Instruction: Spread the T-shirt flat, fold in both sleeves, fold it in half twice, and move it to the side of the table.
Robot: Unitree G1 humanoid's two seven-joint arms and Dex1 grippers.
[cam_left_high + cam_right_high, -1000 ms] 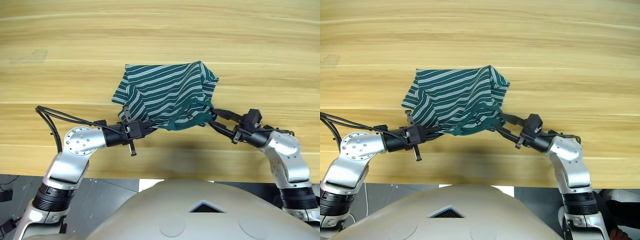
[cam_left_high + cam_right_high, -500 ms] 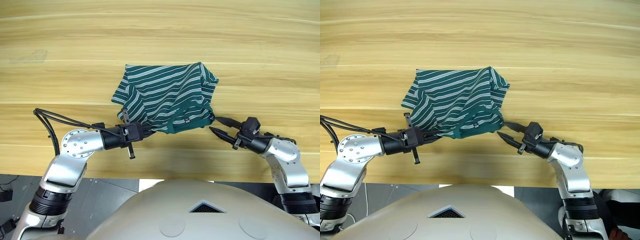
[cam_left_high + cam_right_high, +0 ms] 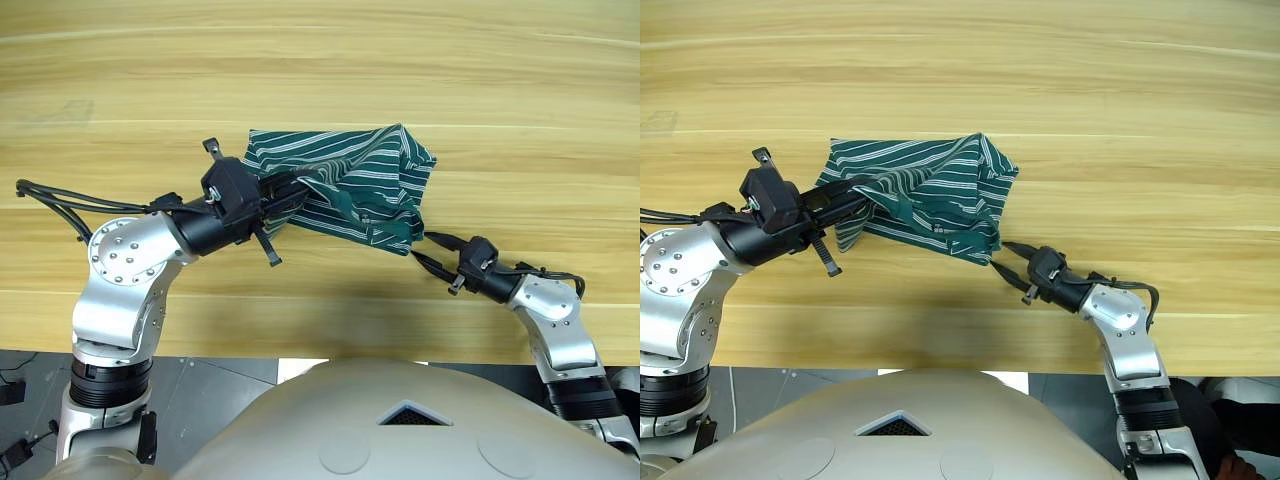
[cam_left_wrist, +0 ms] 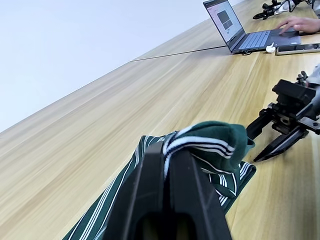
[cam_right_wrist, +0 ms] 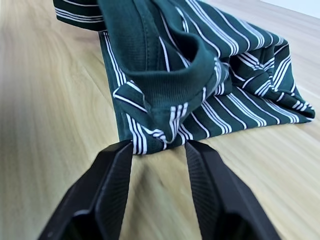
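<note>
The left gripper clamps a raised fold of the striped T-shirt, likely to spread it. The right gripper, jaws parted and empty, sits on the counter with the hem just ahead.

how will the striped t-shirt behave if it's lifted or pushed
Probably floppy: the T-shirt drapes and bunches from the left gripper pinching it. Likely light, since one pinch holds a fold up. Pushed, it would likely wrinkle rather than slide.

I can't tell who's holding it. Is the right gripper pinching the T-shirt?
No, the right gripper is open, and the T-shirt lies just at its fingertips, unclamped.
</note>
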